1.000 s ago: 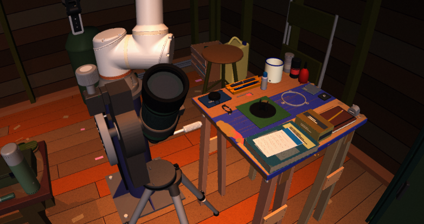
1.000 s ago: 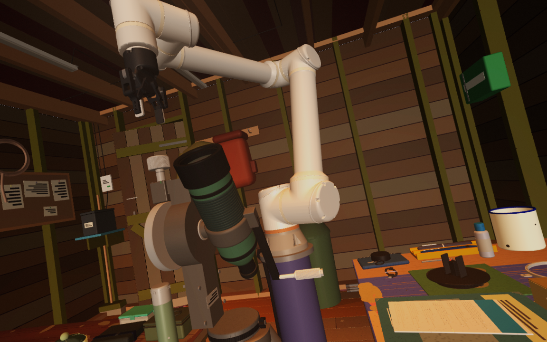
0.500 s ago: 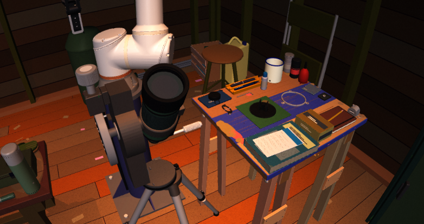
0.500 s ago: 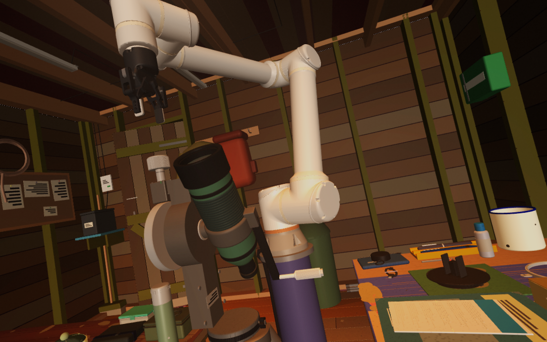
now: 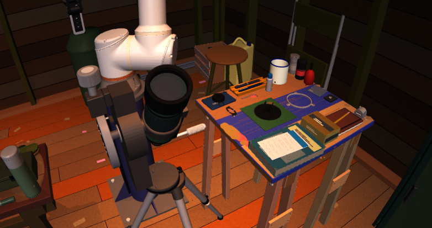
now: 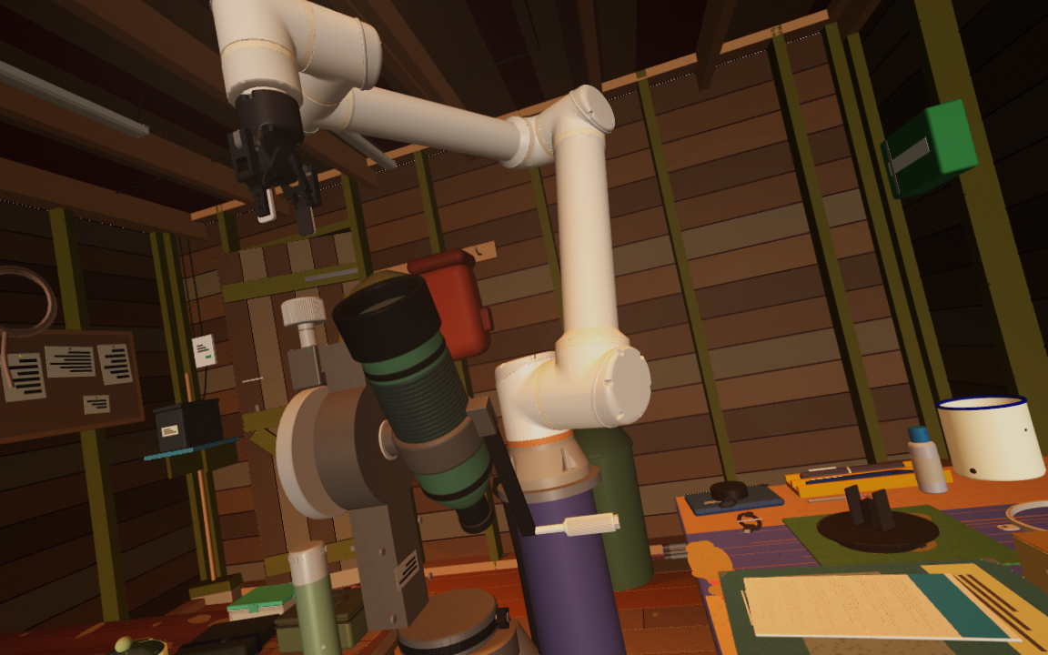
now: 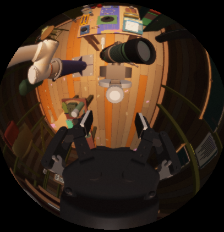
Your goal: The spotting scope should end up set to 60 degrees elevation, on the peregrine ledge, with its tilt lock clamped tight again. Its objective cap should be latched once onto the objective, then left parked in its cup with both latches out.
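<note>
The tilt lock knob (image 5: 88, 75) (image 6: 302, 311) (image 7: 114, 95) is a pale knurled cap on a short post atop the scope's mount. My gripper (image 6: 286, 208) (image 7: 114, 122) hangs well above it, pointing down, open and empty. The spotting scope (image 5: 165, 103) (image 6: 418, 399) (image 7: 127, 52) is green and black. It sits tilted steeply upward on a tripod, its objective lens bare. The black objective cap (image 5: 267, 110) (image 6: 876, 525) (image 7: 107, 19) rests on a green mat on the table to the right.
Behind the scope stand my white arm base on its purple pedestal (image 6: 569, 554) and a dark wooden wall. The table (image 5: 281, 127) holds a mug, notebooks, a clipboard and small bottles. A stool (image 5: 226, 63) stands behind it. A low side table (image 5: 21, 178) with a flask sits at left.
</note>
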